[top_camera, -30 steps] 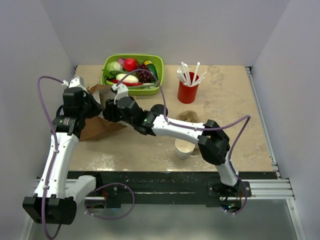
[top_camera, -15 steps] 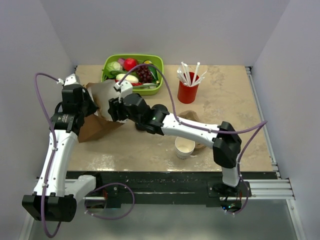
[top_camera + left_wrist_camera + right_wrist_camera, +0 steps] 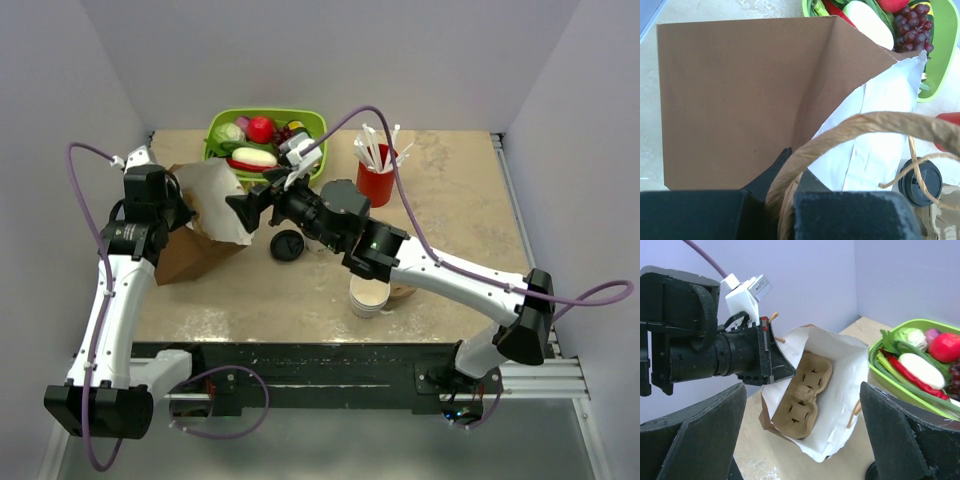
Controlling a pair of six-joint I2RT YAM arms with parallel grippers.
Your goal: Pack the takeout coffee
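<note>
right gripper [image 3: 243, 207]: jaws spread wide, nothing held, moving near the mouth of the paper bag [image 3: 200, 225]. left gripper [image 3: 777, 202]: pinched on the bag's twine handle [image 3: 865, 125], so the mouth is held open. A cardboard cup carrier [image 3: 802, 395] is seen inside. The takeout coffee [image 3: 288, 245] is stood upright on the table [image 3: 450, 200], lid up, at about 4 o'clock from the right gripper in the top view, just outside the bag. The right arm is judged nearer and free.
</note>
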